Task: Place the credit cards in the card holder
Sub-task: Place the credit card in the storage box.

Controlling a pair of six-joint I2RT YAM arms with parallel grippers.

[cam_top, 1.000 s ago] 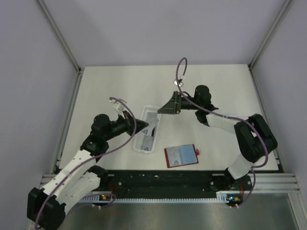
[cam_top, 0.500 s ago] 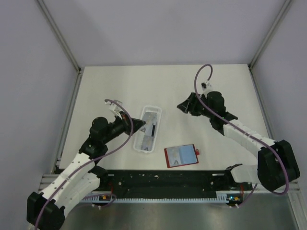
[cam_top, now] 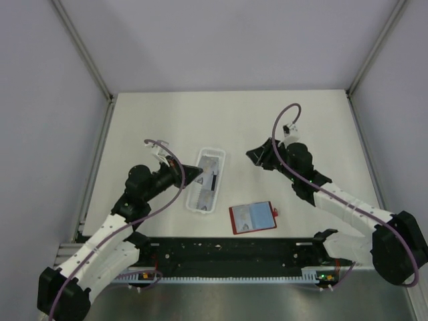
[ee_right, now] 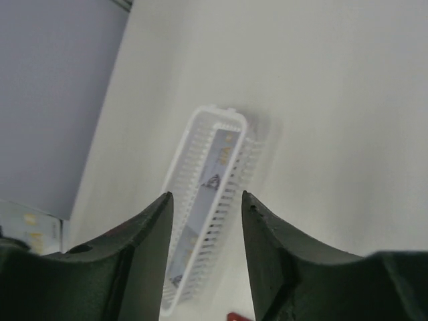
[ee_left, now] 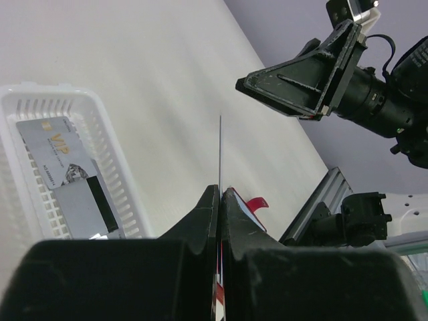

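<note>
The red card holder [cam_top: 253, 217] lies open and flat near the table's front edge; its clasp tab [ee_left: 255, 203] peeks out past my left fingers. My left gripper [cam_top: 196, 174] [ee_left: 220, 191] hovers beside the white tray's left side, shut on one credit card [ee_left: 220, 152] seen edge-on as a thin upright line. More grey credit cards [cam_top: 210, 176] [ee_left: 59, 159] [ee_right: 215, 172] lie in the tray. My right gripper [cam_top: 253, 154] [ee_right: 205, 195] hangs open and empty above the table, right of the tray and beyond the holder.
The long white slotted tray [cam_top: 194, 202] [ee_left: 114, 144] [ee_right: 175, 175] sits between the arms, left of the holder. Metal frame rails [cam_top: 95, 157] border the table on both sides, and a black rail [cam_top: 227, 249] runs along the front.
My right gripper has swung right, away from the tray, and its jaws have narrowed partway. My left gripper drew back slightly left, still pinching the card.
</note>
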